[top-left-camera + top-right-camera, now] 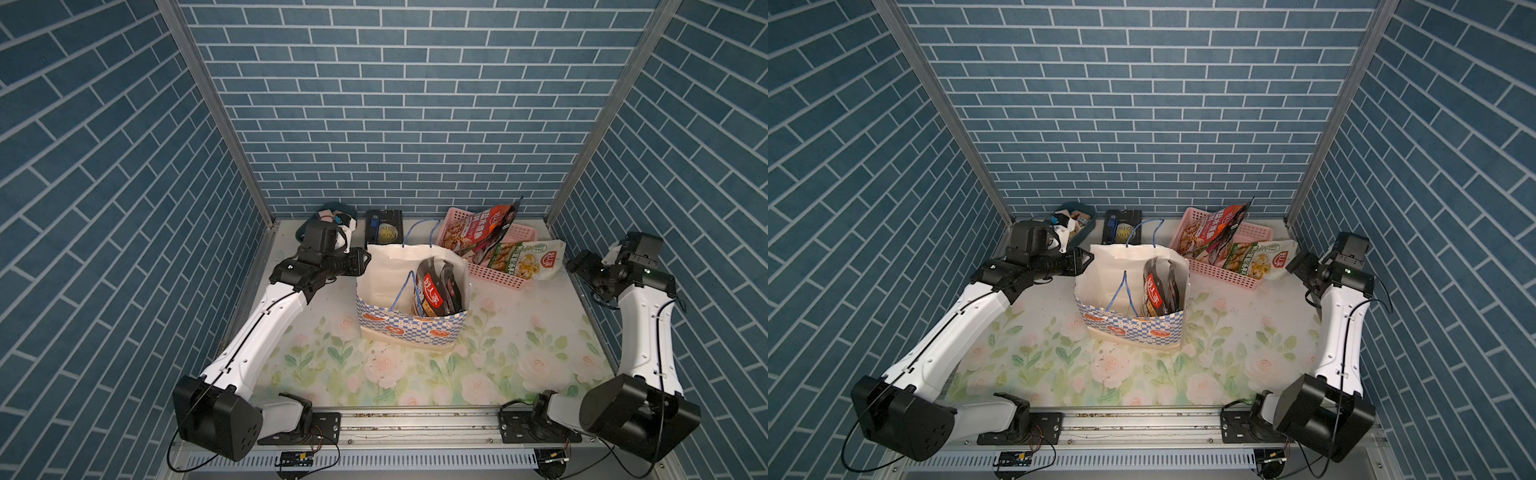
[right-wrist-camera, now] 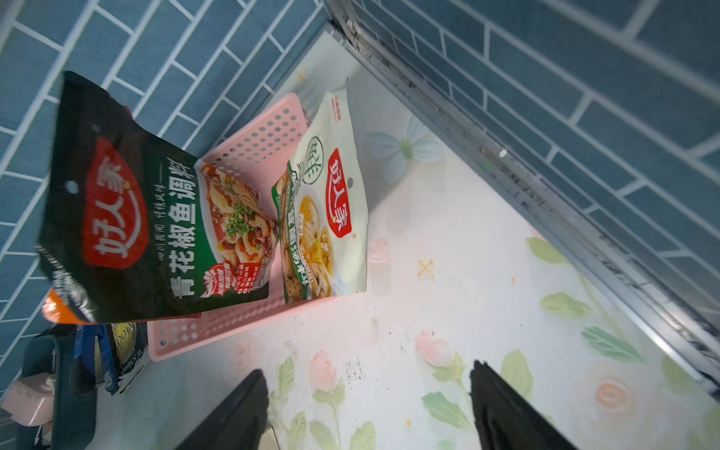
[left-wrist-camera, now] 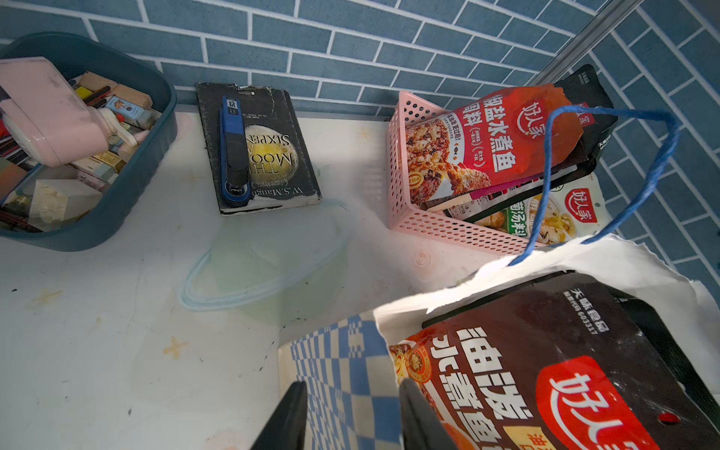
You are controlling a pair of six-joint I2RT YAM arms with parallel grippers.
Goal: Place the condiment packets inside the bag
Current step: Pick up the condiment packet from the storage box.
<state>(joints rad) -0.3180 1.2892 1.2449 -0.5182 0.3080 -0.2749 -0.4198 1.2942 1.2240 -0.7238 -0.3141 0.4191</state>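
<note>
Inside bag (image 1: 380, 270), black condiment packets (image 1: 434, 293) upright.

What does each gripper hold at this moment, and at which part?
Right gripper: nothing, open over the table. Left gripper: fingers stand apart astride the bag's side wall; no clear pinch, so probably nothing.
</note>
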